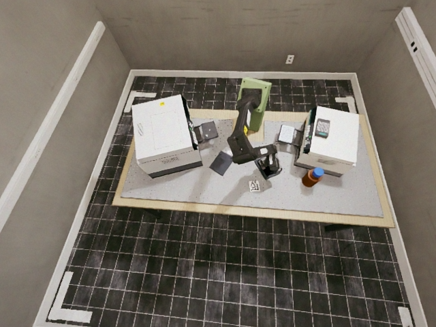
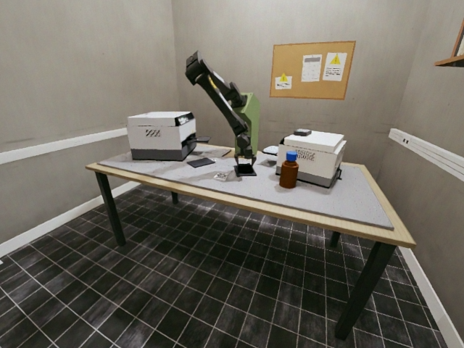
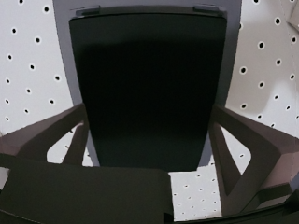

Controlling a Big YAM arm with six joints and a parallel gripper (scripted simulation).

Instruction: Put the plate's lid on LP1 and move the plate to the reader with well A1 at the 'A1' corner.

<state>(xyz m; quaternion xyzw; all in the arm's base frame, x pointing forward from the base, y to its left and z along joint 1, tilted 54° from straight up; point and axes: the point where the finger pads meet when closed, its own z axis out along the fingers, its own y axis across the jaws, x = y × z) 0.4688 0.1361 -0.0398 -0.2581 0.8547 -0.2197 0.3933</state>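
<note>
My gripper (image 1: 268, 167) (image 2: 246, 163) (image 3: 149, 109) is shut on the black lid (image 3: 149, 84) across its two long sides. The lid is at a dark bench nest (image 3: 233, 47) (image 2: 254, 175), with two small locators beyond its far edge in the wrist view. Whether it lies fully flat is hidden by my fingers and the dark shading. The pale plate (image 1: 287, 133) (image 2: 270, 149), without a lid, is on the stage of the dispenser (image 1: 336, 135) (image 2: 318, 152) at the right. The reader (image 1: 160, 130) (image 2: 161, 130) is at the left, its dark stage (image 1: 209, 130) (image 2: 203, 139) bare.
A second dark flat bench position (image 1: 221, 163) (image 2: 201, 162) lies left of the lid. The amber bottle (image 1: 309, 179) (image 2: 288, 175) with a blue cap stands upright in front of the dispenser. A printed marker (image 1: 254, 185) (image 2: 221, 175) lies nearer the front edge. The deck names are not readable.
</note>
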